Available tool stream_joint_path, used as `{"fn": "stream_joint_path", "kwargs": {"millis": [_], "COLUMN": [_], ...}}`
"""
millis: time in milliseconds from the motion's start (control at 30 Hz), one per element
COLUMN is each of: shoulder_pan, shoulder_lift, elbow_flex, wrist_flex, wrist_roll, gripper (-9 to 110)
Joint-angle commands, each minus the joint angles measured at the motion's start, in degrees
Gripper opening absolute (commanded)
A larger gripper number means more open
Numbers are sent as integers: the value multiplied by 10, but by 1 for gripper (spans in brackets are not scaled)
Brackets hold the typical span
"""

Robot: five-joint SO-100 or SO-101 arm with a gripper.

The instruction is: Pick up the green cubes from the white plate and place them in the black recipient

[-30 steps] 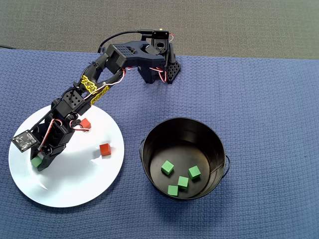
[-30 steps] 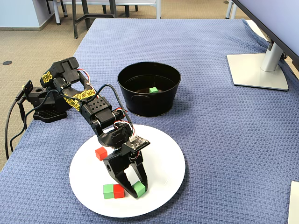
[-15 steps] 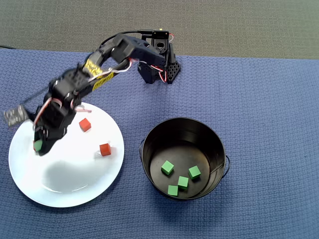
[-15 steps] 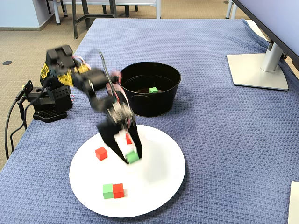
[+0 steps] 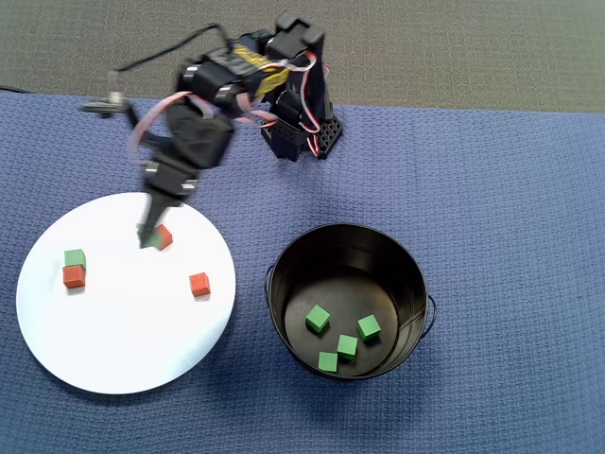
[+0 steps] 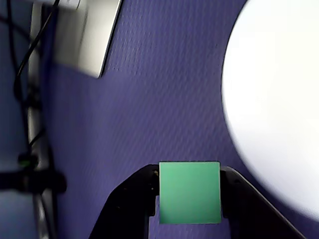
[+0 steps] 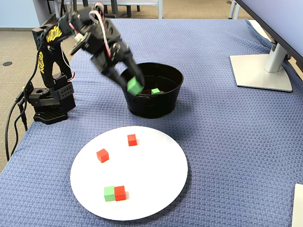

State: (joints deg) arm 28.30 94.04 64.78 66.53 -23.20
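A green cube [image 6: 190, 192] is pinched tight in the gripper [image 7: 134, 87], up in the air. Four green cubes [image 5: 318, 318] lie in the black bucket [image 5: 397, 274]. One more [image 7: 109, 193] sits on the white plate [image 7: 156, 175], touching a red cube [image 7: 120, 193].

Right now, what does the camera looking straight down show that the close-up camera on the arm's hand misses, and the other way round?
Only the overhead view shows the round black metal bucket with four small green cubes inside, plus three red-orange cubes and one more green cube on the plate. Only the wrist view shows plainly that the gripper is clamped on a green cube, and a grey monitor base. Both show the large white round plate and blue cloth.
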Motion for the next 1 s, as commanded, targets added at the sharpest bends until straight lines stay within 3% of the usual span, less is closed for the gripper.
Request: {"fn": "stream_joint_path", "kwargs": {"millis": [0, 267, 400, 500, 600, 733, 967], "shoulder_pan": [-128, -335, -371, -329, -243, -116, 96], "shoulder_lift": [92, 62, 42, 68, 96, 108, 79], "elbow_flex": [75, 147, 120, 105, 91, 105, 212], "wrist_flex": [25, 13, 33, 33, 29, 29, -227], "wrist_roll": [106, 211, 187, 152, 54, -196, -536], "gripper": [0, 0, 30, 31, 29, 25, 28]}}
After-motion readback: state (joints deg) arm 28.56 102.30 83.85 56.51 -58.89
